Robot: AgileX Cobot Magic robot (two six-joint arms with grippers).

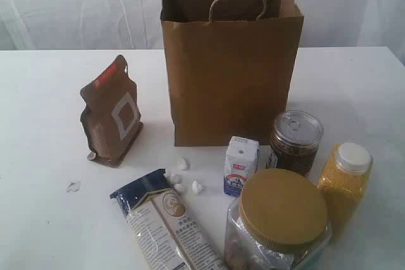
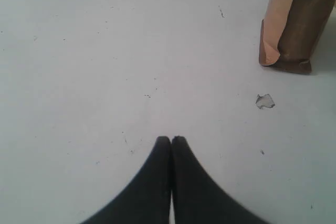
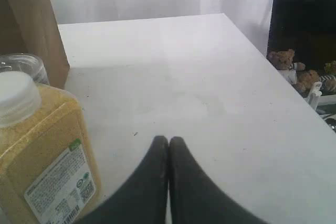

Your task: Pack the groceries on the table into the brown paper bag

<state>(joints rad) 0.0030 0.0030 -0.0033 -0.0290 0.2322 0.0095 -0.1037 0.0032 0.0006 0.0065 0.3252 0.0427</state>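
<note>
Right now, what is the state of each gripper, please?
Left gripper: closed, holding nothing.
Right gripper: closed, holding nothing.

The bag [image 1: 231, 74] is left open on top (a handle [image 1: 237, 1] droops across). Its front is crowded by can [image 1: 296, 140], carton [image 1: 240, 165], jar [image 1: 278, 219]; table [image 1: 38, 93] beside the pouch [image 1: 112, 115] is bare.

We see the brown paper bag [image 1: 231, 74] standing open on the white table [image 1: 44, 93], pouch [image 1: 111, 115] upright beside it, noodle packet [image 1: 168, 226], lumps [image 1: 183, 164], carton [image 1: 241, 164], can [image 1: 295, 140], jar [image 1: 281, 216] and bottle [image 1: 345, 184] before it.
</note>
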